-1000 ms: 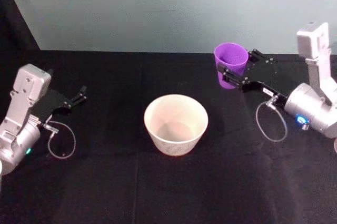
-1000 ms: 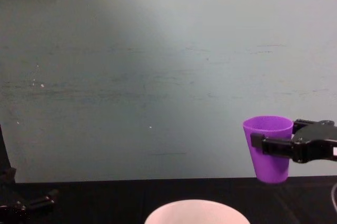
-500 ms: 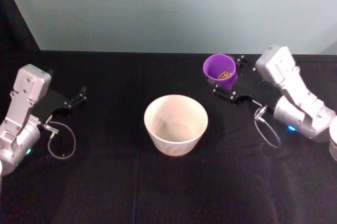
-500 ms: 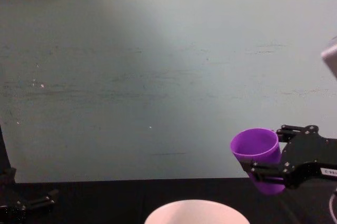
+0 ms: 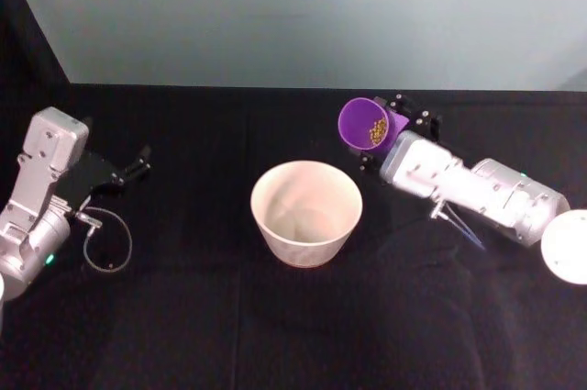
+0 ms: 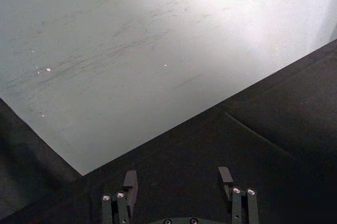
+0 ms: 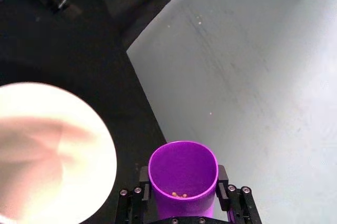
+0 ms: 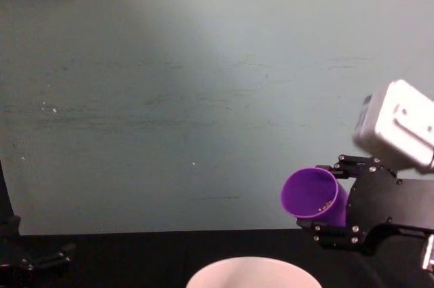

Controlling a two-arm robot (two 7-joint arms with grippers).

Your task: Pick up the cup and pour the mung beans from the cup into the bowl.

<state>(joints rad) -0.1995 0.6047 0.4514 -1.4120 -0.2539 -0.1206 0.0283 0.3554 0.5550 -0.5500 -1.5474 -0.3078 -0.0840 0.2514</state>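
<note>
pickup is done: right gripper (image 5: 383, 131) is clamped on the purple cup (image 5: 363, 122), holding it off the black table (image 5: 275, 335), to the right of the bowl (image 5: 307, 248) and a little farther back. cup is tipped well over, mouth turned toward the bowl, with mung beans (image 5: 377, 130) gathered deep down near its base. none look to have spilled, since the bowl's inside shows pale and bare. i judge the pour is only starting: the cup's mouth sits beside the bowl's rim, not over it, so a shift across and more tilt are left. left gripper (image 5: 128, 168) sits parked at the table's left, fingers spread wide, holding nothing.
</note>
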